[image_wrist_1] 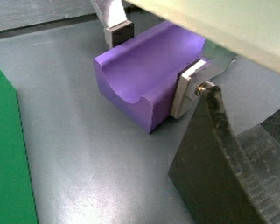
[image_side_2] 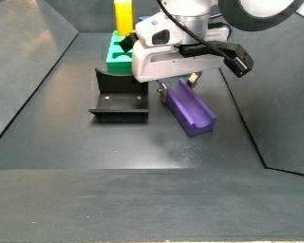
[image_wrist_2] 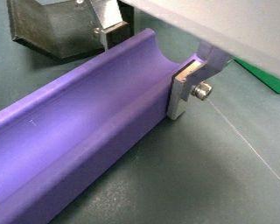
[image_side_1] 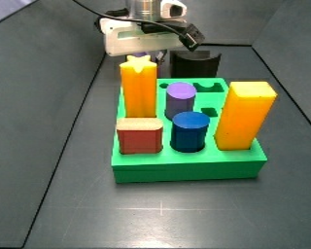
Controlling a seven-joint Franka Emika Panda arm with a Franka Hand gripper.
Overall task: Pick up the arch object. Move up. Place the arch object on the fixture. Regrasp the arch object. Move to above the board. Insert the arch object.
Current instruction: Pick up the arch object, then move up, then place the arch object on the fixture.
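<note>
Arch object point(image_side_2: 190, 107) flat on floor, tool point(image_wrist_1: 154, 58) straddling it, fixture point(image_side_2: 121, 95) beside

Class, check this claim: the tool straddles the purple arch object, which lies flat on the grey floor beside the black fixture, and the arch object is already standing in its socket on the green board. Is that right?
Not quite. The arch object is not in the board; a side view shows it lying on the floor beside the fixture. The rest holds: the tool straddles it, a finger at each side.
</note>
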